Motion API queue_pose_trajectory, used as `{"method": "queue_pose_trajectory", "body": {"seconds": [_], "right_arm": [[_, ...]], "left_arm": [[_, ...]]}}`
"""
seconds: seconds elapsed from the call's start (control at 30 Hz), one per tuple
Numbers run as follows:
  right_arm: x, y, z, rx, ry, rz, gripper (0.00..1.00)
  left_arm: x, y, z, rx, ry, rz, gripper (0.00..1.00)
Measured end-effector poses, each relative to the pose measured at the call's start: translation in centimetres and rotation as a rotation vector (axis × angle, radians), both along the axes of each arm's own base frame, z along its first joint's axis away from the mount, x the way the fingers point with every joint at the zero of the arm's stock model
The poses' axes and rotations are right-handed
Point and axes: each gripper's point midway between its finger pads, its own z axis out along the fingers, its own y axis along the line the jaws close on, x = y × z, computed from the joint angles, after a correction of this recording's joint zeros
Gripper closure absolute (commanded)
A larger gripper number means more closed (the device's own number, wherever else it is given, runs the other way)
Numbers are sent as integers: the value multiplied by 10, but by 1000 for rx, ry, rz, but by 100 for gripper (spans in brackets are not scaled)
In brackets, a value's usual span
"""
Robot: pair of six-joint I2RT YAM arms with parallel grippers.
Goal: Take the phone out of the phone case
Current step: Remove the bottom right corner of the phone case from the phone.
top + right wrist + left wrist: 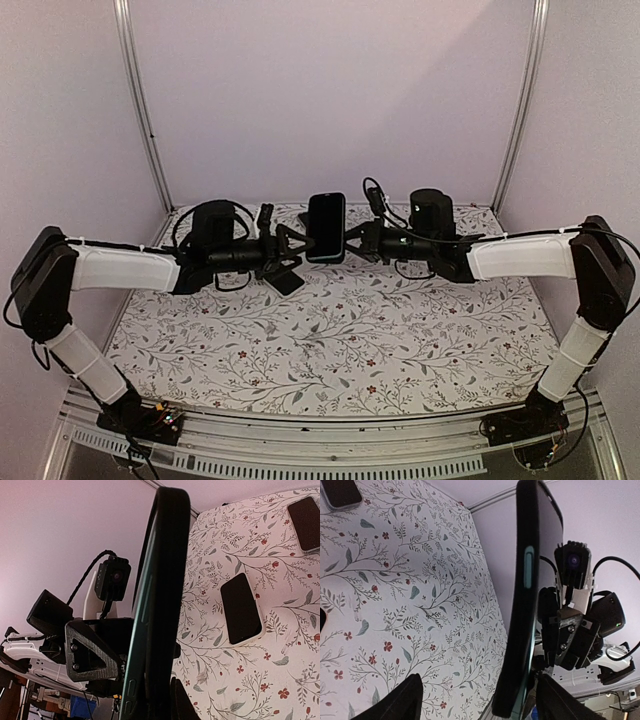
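Okay, the phone (326, 228) hangs over the far middle of the table (330, 350), between your arms. Your right gripper (352, 240) is clamped on its right edge. Your left gripper (298, 243) has its fingers spread either side of the left edge, not gripping. I'd close left on the phone case (520, 630) rim only, then peel outward. The long axis runs crosswise to the arms, with the dark face toward the overhead camera.

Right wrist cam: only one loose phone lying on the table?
No: two lie flat on the table, a middle phone and a corner phone at upper right.
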Motion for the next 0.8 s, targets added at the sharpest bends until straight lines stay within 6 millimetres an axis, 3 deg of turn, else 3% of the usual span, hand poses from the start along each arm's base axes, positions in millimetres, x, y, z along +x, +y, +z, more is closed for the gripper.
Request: {"method": "queue_pose_trajectory", "body": {"seconds": [0.53, 0.8], "right_arm": [[4, -4, -4, -14, 6, -12, 100], [8, -9, -9, -32, 25, -30, 100]], "left_arm": [[9, 15, 12, 243, -169, 36, 21], [0, 1, 26, 346, -273, -1, 20]]}}
